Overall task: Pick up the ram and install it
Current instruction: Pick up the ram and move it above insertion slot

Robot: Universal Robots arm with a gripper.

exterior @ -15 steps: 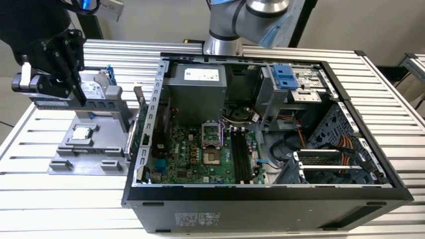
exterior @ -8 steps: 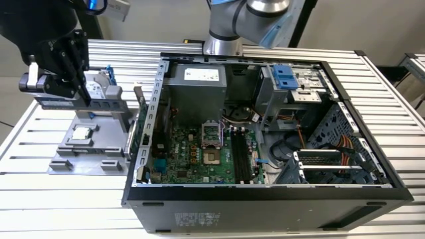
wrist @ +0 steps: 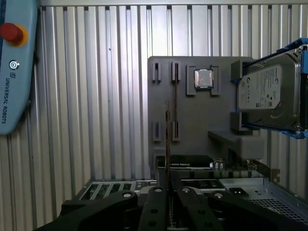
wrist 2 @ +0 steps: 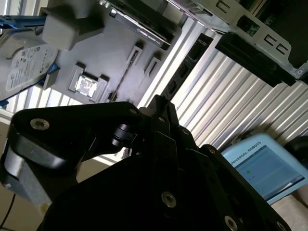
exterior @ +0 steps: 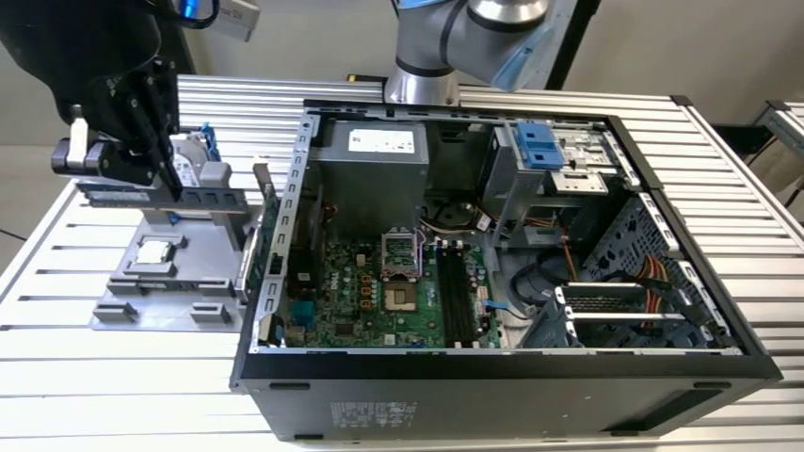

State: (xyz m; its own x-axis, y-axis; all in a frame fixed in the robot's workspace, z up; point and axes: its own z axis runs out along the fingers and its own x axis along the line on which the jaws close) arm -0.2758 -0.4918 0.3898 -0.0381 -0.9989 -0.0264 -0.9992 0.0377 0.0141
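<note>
The ram [wrist: 167,139] appears edge-on as a thin dark strip running out from between the fingers of my gripper [wrist: 168,193]. The gripper is shut on the ram. The stick hangs well above the narrow empty slot [wrist: 175,101] of the grey parts holder [wrist: 192,120], apart from it. In the exterior view my black gripper [exterior: 168,169] hovers over that holder [exterior: 164,282] at the exterior view's left, outside the open computer case [exterior: 503,372]. The motherboard's long black memory slots [exterior: 455,297] lie inside the case.
A silver hard drive [wrist: 269,94] with blue rails stands on the holder, and a small square processor [wrist: 203,78] lies beside it. A dark card [exterior: 264,193] stands between holder and case. A pale blue pendant [wrist: 14,72] rests on the ribbed metal table [exterior: 75,377].
</note>
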